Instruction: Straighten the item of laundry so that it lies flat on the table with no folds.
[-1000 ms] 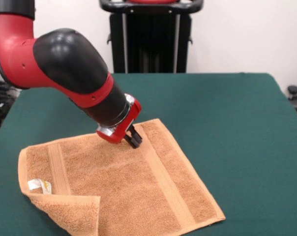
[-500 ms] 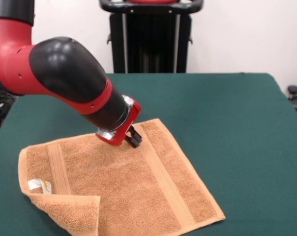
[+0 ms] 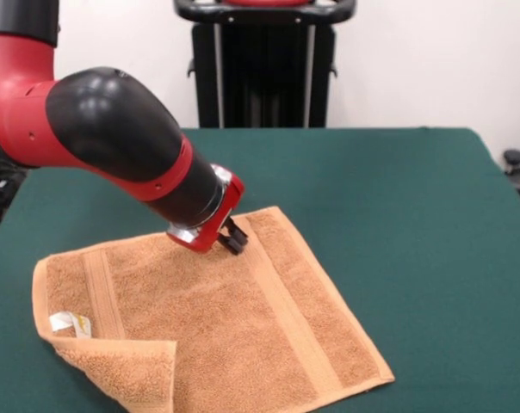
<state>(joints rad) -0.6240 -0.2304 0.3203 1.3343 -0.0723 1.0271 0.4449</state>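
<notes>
Item: orange-tan terry towel, roughly square, lying on the near left part of the counter, turned so that its corners point far, right, near and left. Surface: mostly spread flat. Fault: the near left corner is folded back over the towel, forming a triangular flap that shows the underside. Woven border bands: one runs along the left side, another runs from the far corner toward the near right edge. Tag: small, white with yellow print, lying on the towel just beside the left edge and touching the top of the folded flap. Counter: dark green cloth top, much larger than the towel, bare to the right and far side. Arm: red and black, entering from the upper left and slanting down to the right. Gripper: red housing with dark fingers, positioned over the far corner of the towel, at or just above the cloth; contact cannot be told. Finger state: closed. Background: black stand at the far side, against a pale wall.
</notes>
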